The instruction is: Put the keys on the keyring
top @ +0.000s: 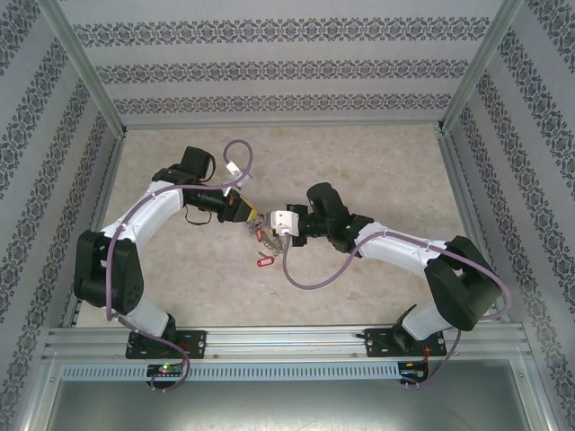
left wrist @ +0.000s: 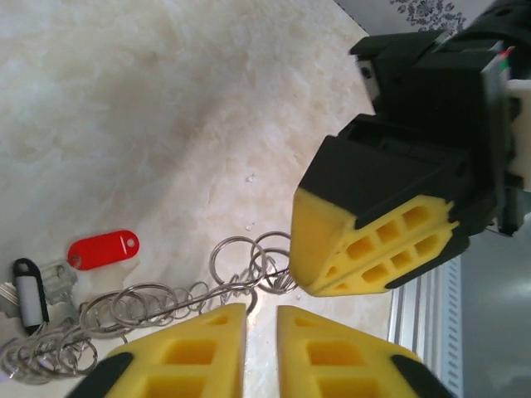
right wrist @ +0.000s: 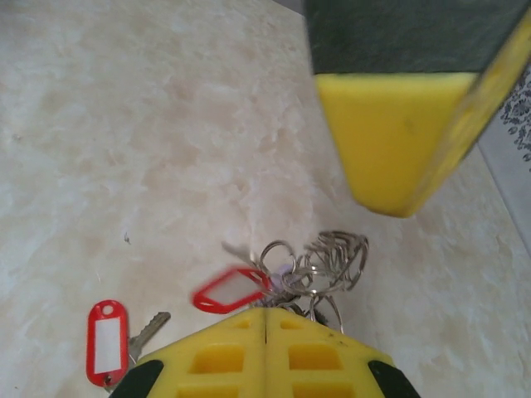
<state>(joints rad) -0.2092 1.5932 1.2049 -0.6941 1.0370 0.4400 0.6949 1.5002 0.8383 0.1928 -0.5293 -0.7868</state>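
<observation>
Pinching keyring [left wrist: 143, 305] in shut right fingers [left wrist: 373, 257], length slanting lower-left to upper-right in left wrist view; holding left fingers [left wrist: 199, 348] slightly apart, empty.

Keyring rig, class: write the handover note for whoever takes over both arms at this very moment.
Left claw: slightly open, nothing between its pads, tips right beside the keyring.
Right claw: shut, apparently pinching one end of the keyring.
Keys: one red-tagged key lies loose on the table, apart from the rings. A second red tag sits by the rings, too blurred to tell if attached.
Done: keyring gripped.
Left: thread the loose key.
</observation>
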